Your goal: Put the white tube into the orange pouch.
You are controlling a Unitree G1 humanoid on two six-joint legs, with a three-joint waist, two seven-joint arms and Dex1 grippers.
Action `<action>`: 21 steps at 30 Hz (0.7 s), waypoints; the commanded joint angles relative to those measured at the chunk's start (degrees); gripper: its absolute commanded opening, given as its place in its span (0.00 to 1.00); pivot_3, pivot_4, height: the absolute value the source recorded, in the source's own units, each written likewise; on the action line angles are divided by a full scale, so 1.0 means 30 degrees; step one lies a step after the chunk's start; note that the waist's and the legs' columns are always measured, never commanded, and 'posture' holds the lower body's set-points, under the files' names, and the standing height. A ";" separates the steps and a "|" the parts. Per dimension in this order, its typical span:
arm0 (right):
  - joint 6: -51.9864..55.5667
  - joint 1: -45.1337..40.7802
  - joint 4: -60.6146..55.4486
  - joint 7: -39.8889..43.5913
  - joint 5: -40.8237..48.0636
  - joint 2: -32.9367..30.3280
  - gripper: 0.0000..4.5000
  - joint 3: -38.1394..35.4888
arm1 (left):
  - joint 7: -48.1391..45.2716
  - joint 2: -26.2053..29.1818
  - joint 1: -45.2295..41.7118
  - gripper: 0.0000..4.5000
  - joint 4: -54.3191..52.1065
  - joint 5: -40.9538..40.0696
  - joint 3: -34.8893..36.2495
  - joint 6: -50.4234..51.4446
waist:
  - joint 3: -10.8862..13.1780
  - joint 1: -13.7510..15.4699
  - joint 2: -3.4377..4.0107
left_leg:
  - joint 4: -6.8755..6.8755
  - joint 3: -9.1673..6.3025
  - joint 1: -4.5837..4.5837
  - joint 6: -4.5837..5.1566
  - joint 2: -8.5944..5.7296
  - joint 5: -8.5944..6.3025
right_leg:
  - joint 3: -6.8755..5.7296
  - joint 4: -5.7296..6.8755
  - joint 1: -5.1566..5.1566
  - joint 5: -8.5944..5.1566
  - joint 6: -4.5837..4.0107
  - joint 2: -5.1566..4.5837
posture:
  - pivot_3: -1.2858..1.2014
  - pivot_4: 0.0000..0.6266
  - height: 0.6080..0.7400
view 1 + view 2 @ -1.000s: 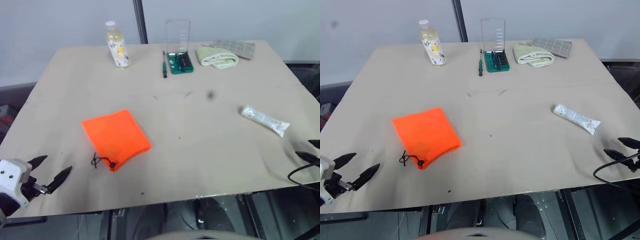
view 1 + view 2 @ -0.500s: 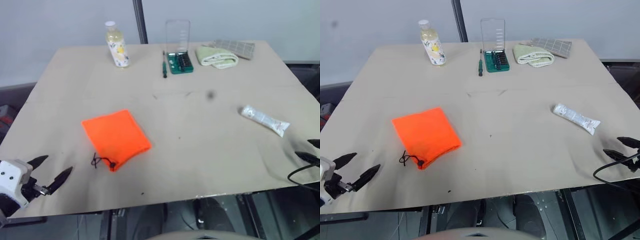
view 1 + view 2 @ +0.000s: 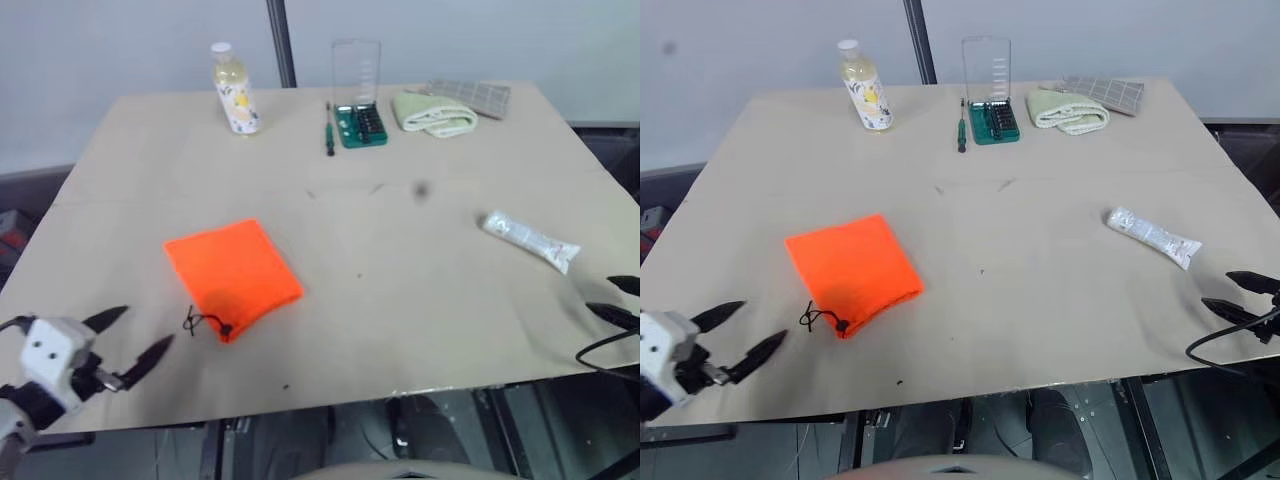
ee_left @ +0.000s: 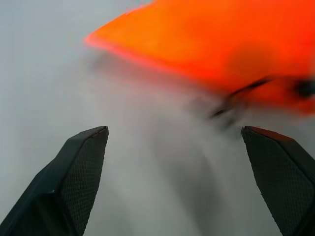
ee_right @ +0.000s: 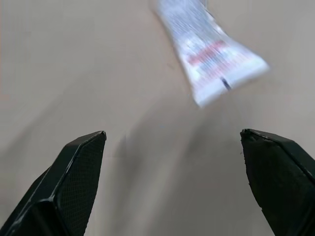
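Claws at the near bench edge, both spread wide and pinching nothing: left claw (image 3: 128, 337) low at the near left corner, right claw (image 3: 1243, 297) at the near right edge. Just beyond the left claw, orange pouch (image 3: 232, 274) flat on the bench (image 3: 400, 300), corded mouth (image 3: 208, 324) turned toward the near edge. Just beyond the right claw and slightly inward, white tube (image 3: 1152, 237) lying free on the bench, well apart from the pouch, long axis slanting from far-inward to near-outward, broad crimped end nearest the claw. Right arm clearly nearer the tube, left arm nearer the pouch. At the far edge, bottle (image 3: 234, 89), bit case (image 3: 359, 122) and rolled towel (image 3: 434, 113), clear of the work.
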 commanded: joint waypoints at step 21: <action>0.4779 0.7400 -1.8015 -0.0125 0.5470 0.1805 0.99 -0.0286 | 0.6663 -0.0990 -0.2249 1.00 -0.2949 1.0018 -0.7480 -0.4592 | -0.0005 0.0177 -0.0011 | 0.0015 0.0008 -0.0010 0.0010 0.0014 -0.0008 | 0.0004 -0.0002 -0.0001 0.0000 0.0005 0.0040 | 0.52 0.24 1.00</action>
